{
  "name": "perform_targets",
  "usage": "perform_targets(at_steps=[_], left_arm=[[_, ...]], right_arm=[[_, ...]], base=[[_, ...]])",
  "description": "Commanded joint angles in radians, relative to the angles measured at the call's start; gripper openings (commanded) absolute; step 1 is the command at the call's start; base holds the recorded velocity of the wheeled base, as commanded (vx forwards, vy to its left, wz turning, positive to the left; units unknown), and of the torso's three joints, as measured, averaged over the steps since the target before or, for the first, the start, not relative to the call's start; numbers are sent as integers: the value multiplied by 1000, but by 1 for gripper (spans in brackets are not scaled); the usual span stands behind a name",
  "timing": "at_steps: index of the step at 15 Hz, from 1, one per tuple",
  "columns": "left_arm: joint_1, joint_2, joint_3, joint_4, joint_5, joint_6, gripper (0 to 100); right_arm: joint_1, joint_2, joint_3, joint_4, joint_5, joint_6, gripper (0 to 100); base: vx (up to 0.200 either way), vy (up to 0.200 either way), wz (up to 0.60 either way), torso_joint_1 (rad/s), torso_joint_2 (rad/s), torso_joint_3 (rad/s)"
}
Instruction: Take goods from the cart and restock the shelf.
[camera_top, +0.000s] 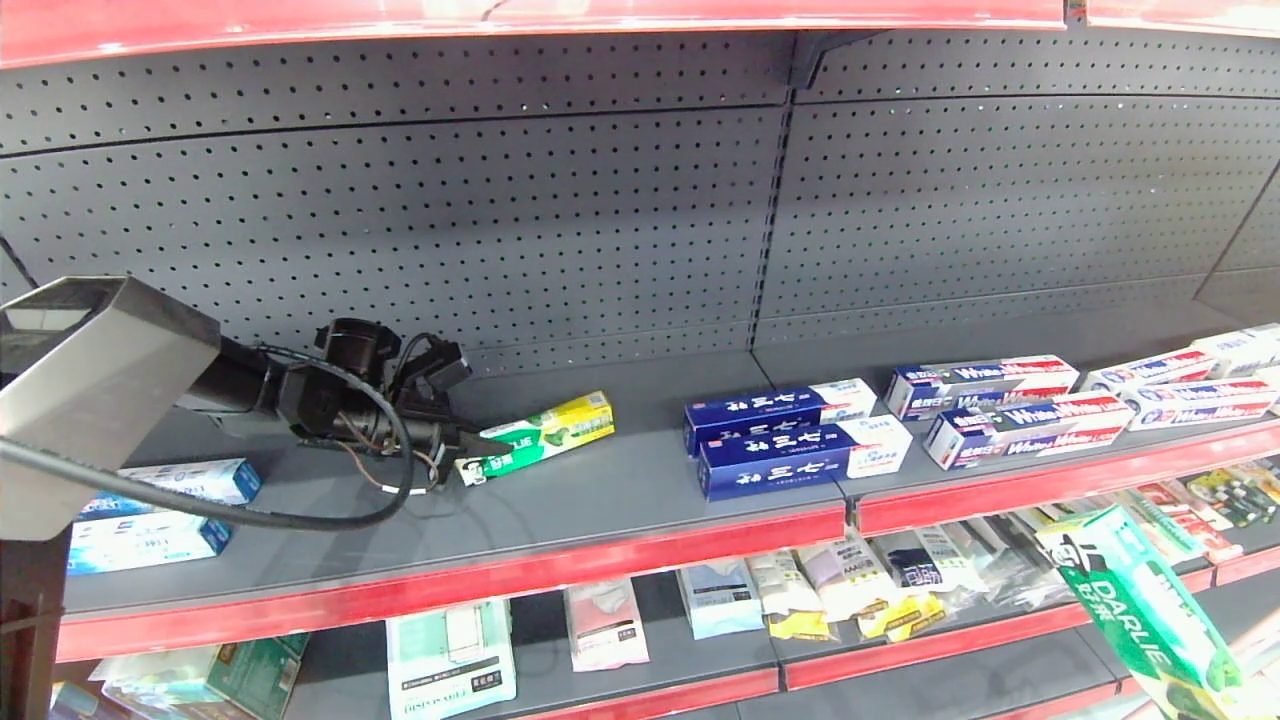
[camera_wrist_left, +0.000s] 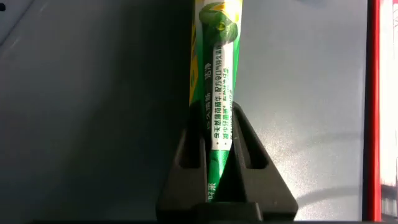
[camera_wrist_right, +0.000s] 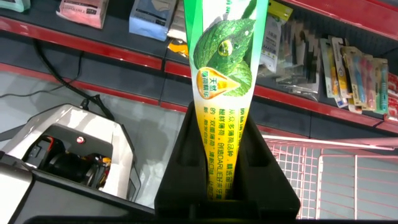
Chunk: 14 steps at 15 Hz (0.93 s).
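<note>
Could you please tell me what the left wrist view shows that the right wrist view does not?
Only the left wrist view: the left gripper holding the left box over a grey shelf with a red edge. Only the right wrist view: the right gripper, the right box, packets and a pink cart. Both: a green box clamped in black jaws.

We see bright, even overhead light in the head view, with white glare along the upper shelf's red edge (camera_top: 520, 22) at 12 o'clock and faint shadows on the shelf board (camera_top: 620, 480) near 8 o'clock. The seams of the back wall (camera_top: 500, 220) bow toward 3 and 9 o'clock. In the left wrist view, the board lies in deep shadow on one side of the toothpaste box (camera_wrist_left: 219, 74) and pale on the other, while the second toothpaste box (camera_wrist_right: 227, 62) is brightly lit.
</note>
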Motion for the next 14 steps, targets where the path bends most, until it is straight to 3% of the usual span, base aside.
perform_targets(at_steps=[1,5,6,7,8,11,14], left_arm=[[0,-3,0,1,0,0,0],[9,-45,16,56,-3,24,0],[29,-61,13,119,-7,90,0],[46,-62,11,151,-7,136,0],[80,-70,13,219,-10,214,0],[124,-111,31,257,-30,242,0],[152,-150,97,257,-46,337,0]], right_arm=[[0,5,1,0,0,-1,0],[0,5,1,-1,2,1,0],[0,7,-2,-1,2,1,0],[0,7,-4,-1,0,1,0],[0,11,-4,-1,2,1,0],[0,11,-4,-1,2,1,0],[0,11,-4,-1,2,1,0]], base=[[0,0,0,0,0,0],[0,0,0,0,0,0],[0,0,0,0,0,0],[0,0,0,0,0,0],[0,0,0,0,0,0],[0,0,0,0,0,0],[0,0,0,0,0,0]])
